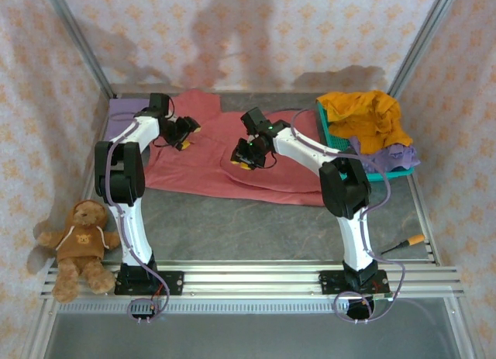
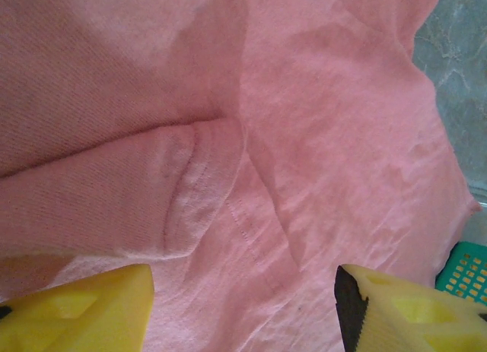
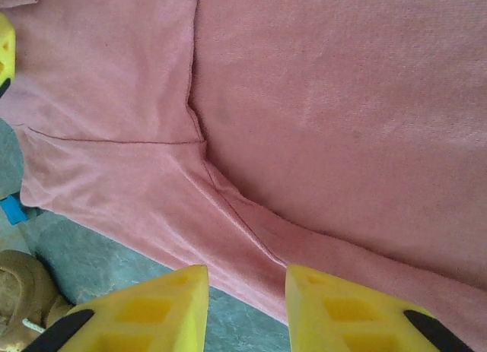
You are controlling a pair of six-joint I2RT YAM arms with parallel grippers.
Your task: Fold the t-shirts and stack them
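Holding my left pincer (image 2: 243, 280) and right pincer (image 3: 245, 276) released above the dusty red t-shirt (image 1: 232, 169) spread on the surface (image 1: 256, 227), I'd grip its edges deeply so the fold lands even.

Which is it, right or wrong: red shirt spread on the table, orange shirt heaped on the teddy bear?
Wrong in one point: the top external view shows the orange shirt heaped on the teal basket, not the bear. The red shirt is spread on the table.
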